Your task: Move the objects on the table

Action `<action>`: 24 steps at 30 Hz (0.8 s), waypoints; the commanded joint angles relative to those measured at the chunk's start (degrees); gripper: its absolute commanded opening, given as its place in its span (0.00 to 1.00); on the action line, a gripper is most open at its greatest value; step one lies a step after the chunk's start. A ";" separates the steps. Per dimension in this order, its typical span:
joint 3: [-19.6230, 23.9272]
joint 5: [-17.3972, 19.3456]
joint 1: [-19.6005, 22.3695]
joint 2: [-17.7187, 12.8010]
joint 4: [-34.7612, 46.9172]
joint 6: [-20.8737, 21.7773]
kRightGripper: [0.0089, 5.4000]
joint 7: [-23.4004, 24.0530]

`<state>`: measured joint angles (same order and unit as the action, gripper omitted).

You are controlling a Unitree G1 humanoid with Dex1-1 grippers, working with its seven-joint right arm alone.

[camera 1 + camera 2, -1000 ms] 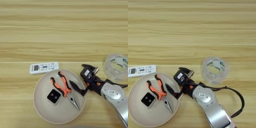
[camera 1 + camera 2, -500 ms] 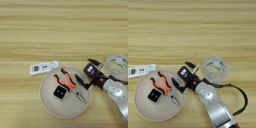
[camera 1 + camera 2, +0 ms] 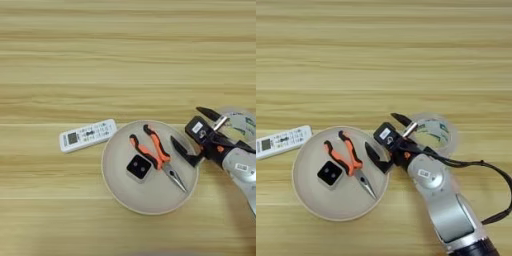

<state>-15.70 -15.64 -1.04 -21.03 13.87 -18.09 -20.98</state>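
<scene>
Since a second ago my gripper has moved with the round cream plate toward the clear tape roll near the table's right edge. Fingers spread, empty: one over the plate's right rim, one at the tape. Closing now could pinch the rim and tip the orange-handled pliers.

no readable text, labels or numbers

Orange-handled pliers and small black block on cream plate
</scene>
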 commanded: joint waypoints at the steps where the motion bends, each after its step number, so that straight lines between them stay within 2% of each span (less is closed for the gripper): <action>1: 2.81 -1.29 3.20 -2.12 1.79 1.10 1.00 0.69; 7: 4.78 -2.49 3.12 -3.69 2.27 0.56 1.00 0.29; 17: 6.52 -3.67 2.86 -4.01 2.01 0.41 1.00 -0.13; 24: 7.18 -5.84 3.60 -5.09 2.51 1.09 1.00 0.26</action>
<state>-10.72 -20.57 -0.96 -24.14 13.99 -18.28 -21.89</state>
